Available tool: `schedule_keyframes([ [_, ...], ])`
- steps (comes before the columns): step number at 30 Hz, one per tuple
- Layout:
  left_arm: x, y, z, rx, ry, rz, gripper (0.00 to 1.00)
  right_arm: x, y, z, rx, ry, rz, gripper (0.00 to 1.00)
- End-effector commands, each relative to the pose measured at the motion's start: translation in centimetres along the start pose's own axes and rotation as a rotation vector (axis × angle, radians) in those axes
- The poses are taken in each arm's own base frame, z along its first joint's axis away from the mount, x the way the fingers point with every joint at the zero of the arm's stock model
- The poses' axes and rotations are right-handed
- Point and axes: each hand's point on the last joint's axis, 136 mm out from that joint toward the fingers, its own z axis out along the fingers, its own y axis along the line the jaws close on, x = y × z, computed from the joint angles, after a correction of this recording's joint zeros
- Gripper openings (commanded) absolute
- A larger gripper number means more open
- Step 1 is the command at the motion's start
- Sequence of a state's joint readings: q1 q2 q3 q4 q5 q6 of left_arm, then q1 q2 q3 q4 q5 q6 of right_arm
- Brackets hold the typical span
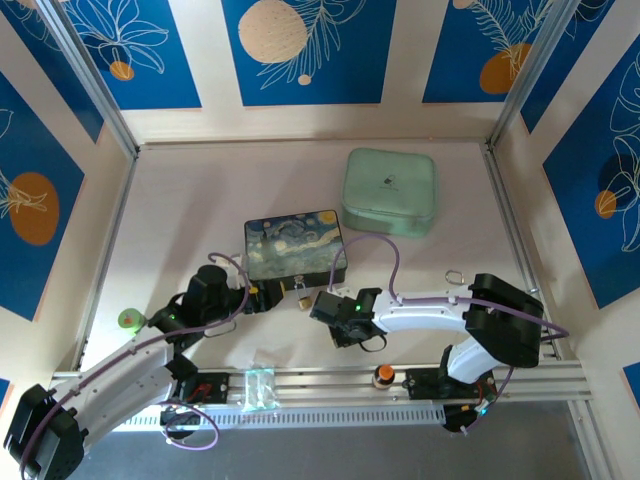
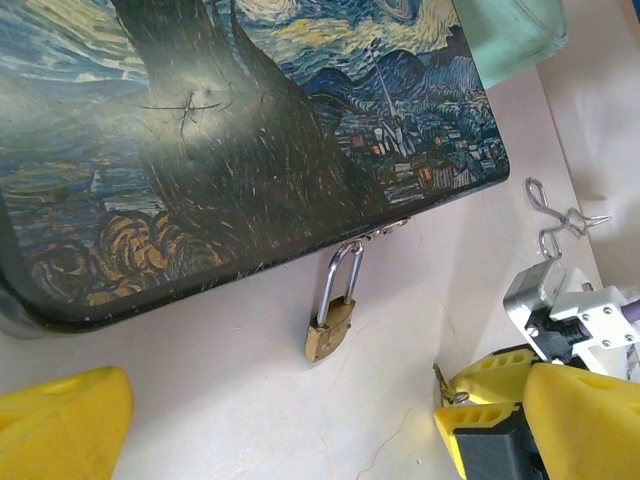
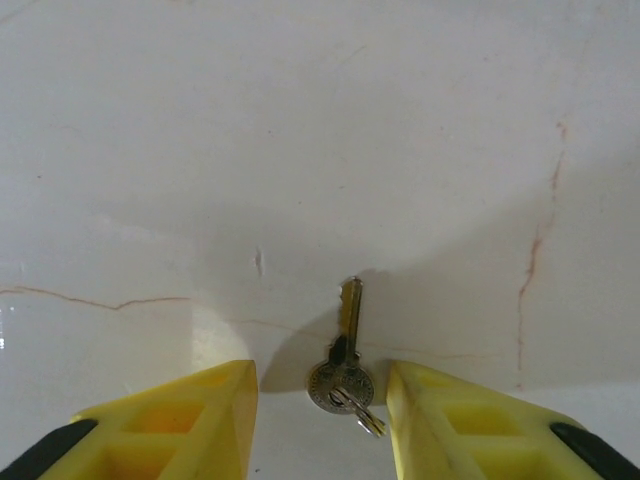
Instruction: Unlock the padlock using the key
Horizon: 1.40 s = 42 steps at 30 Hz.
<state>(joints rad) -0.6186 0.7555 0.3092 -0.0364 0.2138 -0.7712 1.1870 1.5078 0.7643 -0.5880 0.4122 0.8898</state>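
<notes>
So the padlock (image 2: 331, 335) is hanging off the little latch on the front edge of the starry-painted box (image 2: 250, 130). Its silver loop is running through the latch and looking shut, and the brass body is lying on the bench (image 3: 300, 150) just beside the box. The left hand (image 2: 285, 410) is hovering right in front of it with its yellow fingers (image 2: 70, 420) spread wide and gripping nothing. The lock is sitting out ahead of the gap between them.

The key (image 3: 345, 350) is lying flat on the bench near the padlock, off to its right and not touching it. Its blade is pointing away from the right hand (image 3: 320, 372), the round head is sitting nearest the wrist camera, and a tiny ring is poking out of the head. The right hand is sitting low over it, partly spread, with one finger on each side of the head. I'm seeing a sliver of bench on both sides, so it's not pinching the key.

From the top camera, both arms are reaching in toward the front of the painted box. A pale green box (image 1: 390, 190) is sitting behind it, close to its far right corner. An orange knob (image 1: 383, 375) is sitting on the rail at the near edge, and a bent wire clip (image 2: 555, 215) is lying further right on the bench.
</notes>
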Motion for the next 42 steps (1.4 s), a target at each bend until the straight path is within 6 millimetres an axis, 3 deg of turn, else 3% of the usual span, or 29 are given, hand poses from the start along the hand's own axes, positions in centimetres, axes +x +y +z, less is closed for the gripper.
schedule_keyframes([
  [1,0.1,-0.7,0.0,0.04,-0.004,-0.008,0.99,0.5,-0.4,0.6,0.013,0.024,0.017,0.36],
  [9,-0.4,-0.6,0.1,0.036,-0.03,-0.034,0.99,1.8,-1.6,0.6,0.048,0.056,0.056,0.31],
  [16,-1.9,-2.6,0.4,0.124,-0.081,-0.056,0.99,2.1,-1.9,0.7,0.02,0.033,0.053,0.09],
  [21,-3.0,-3.7,0.6,0.149,-0.133,-0.066,0.99,0.9,-2.4,0.1,-0.042,-0.031,0.028,0.02],
  [31,-1.0,-8.9,2.3,0.262,-0.063,0.042,0.99,-3.6,-2.5,-5.9,-0.352,-0.284,0.014,0.0],
  [36,-0.3,-11.3,4.0,0.303,-0.044,-0.04,0.95,-5.1,-2.5,-8.9,-0.392,-0.393,-0.01,0.0],
  [39,-0.1,-13.9,5.2,0.313,-0.008,0.0,0.93,-5.8,-1.7,-10.5,-0.395,-0.452,-0.075,0.0],
  [42,-0.1,-15.2,6.3,0.321,0.006,-0.017,0.88,-6.2,-0.7,-11.9,-0.387,-0.498,-0.119,0.0],
])
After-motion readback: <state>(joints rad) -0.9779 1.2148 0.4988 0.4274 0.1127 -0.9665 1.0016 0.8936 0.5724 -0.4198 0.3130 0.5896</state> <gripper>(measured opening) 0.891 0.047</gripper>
